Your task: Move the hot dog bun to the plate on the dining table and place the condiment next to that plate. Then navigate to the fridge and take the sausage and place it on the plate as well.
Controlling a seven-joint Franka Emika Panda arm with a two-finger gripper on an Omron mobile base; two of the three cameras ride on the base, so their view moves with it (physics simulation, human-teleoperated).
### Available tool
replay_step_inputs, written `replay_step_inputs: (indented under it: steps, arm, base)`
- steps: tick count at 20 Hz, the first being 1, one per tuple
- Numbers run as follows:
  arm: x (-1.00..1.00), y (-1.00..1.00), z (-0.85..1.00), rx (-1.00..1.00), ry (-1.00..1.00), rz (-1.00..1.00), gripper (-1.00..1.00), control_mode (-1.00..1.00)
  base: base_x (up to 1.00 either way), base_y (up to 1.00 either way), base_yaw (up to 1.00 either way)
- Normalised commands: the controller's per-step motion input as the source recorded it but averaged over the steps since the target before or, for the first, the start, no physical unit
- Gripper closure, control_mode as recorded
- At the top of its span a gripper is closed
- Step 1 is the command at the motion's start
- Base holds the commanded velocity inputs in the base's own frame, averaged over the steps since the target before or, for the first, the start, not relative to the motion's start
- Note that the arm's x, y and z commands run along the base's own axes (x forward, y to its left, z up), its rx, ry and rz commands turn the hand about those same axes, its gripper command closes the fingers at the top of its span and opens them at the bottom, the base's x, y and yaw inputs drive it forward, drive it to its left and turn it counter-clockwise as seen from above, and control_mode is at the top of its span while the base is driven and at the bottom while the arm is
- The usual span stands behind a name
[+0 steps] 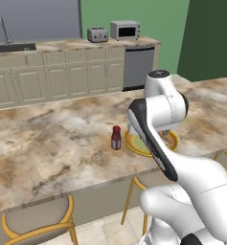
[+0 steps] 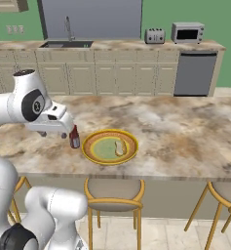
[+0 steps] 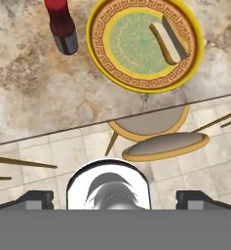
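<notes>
Ok so quick status from us: the first half of the job looks done imo. The hot dog bun (image 3: 168,37) is lying on the plate (image 3: 103,29), off to one side of the pale green centre, and the condiment (image 2: 74,137) stands upright on the dining table (image 2: 185,132) just beside the plate's rim, not touching it afaict. In the left base view the arm blocks most of the plate, but the bottle (image 1: 116,138) is plain to see next to it.

The gripper (image 3: 114,197) is spread as wide as it goes w/ nothing between the fingers. We see both finger tips (image 3: 36,199) far apart at the bottom of the hand view, looking down past the table edge at a stool seat (image 3: 164,144) and floor tiles.

So we reckon we're at the handover between steps: table part finished, fridge part not begun. No fridge or sausage to be seen from here, so can't say how they stand.

Next move imo calls for tucking the arm clear of the bottle first (the hand hangs close by it in the right base view, a careless swing could tip it), then driving the base off to the fridge. After that it's door, sausage, and back to this same plate. There's room beside the bun for it.
</notes>
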Motion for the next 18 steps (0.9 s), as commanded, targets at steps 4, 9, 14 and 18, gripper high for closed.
replay_step_inputs:
  steps: [4,9,14,18]
  arm:
    - [-0.06,0.0,-0.05,0.0,0.0,0.0,-1.0,1.0]
    - [0.0,0.0,0.0,0.0,0.0,0.0,-1.0,1.0]
    - [0.0,0.0,0.0,0.0,0.0,0.0,-1.0,1.0]
    - [0.0,0.0,0.0,0.0,0.0,0.0,-1.0,1.0]
  base:
    - [-0.36,0.03,0.0]
    - [-1.0,0.27,0.0]
    - [-0.89,0.94,0.4]
    - [-0.36,1.0,0.66]
